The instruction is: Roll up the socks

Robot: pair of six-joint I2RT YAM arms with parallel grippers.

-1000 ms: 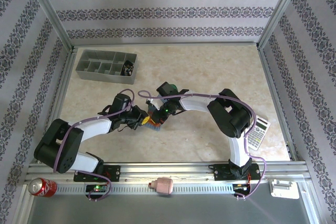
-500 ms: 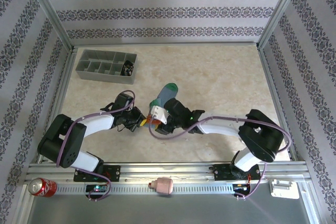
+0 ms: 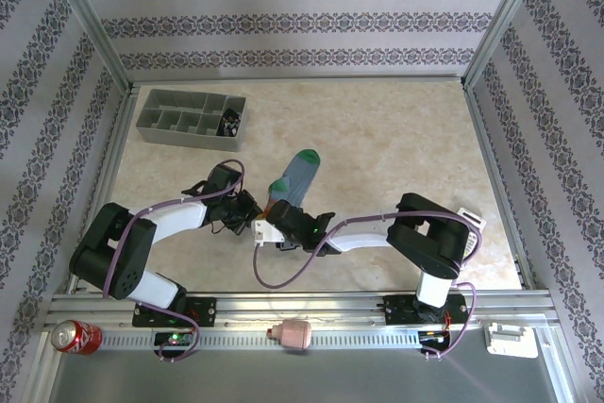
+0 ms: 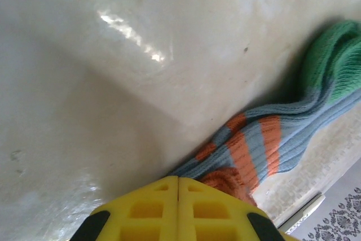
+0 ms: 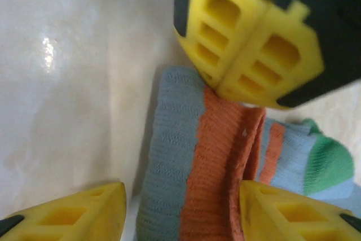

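My left gripper [image 4: 177,207] has its yellow fingers pressed flat together at the bottom edge of the left wrist view. The tips are down at the orange cuff [image 4: 228,180] of the striped sock [image 4: 271,139]. I cannot tell whether a fold of cloth is caught between them. My right gripper [image 5: 180,210] is spread wide, with one finger in each lower corner of the right wrist view. It straddles the cuff end, and my left fingers touch the orange band at the upper right of that view.

The sock lies on the table [image 3: 396,129] near the middle of the top view. Its cuff is at my grippers and its green toe points to the upper right.

I judge the step in hand to be starting the roll at the cuff. To do it well, my right jaws should close across the whole width of the cuff and take every layer. I should then turn it over toward the toe along the sock's own slant, so the roll stays tight and straight. My left fingers must pin the cloth without getting wrapped in.

Both wrists sit low and close together. My left arm reaches in from the lower left with its elbow out to the left. My right forearm lies low, running leftward from a folded elbow at the right. The grey tray [image 3: 192,120] sits well apart at the upper left.
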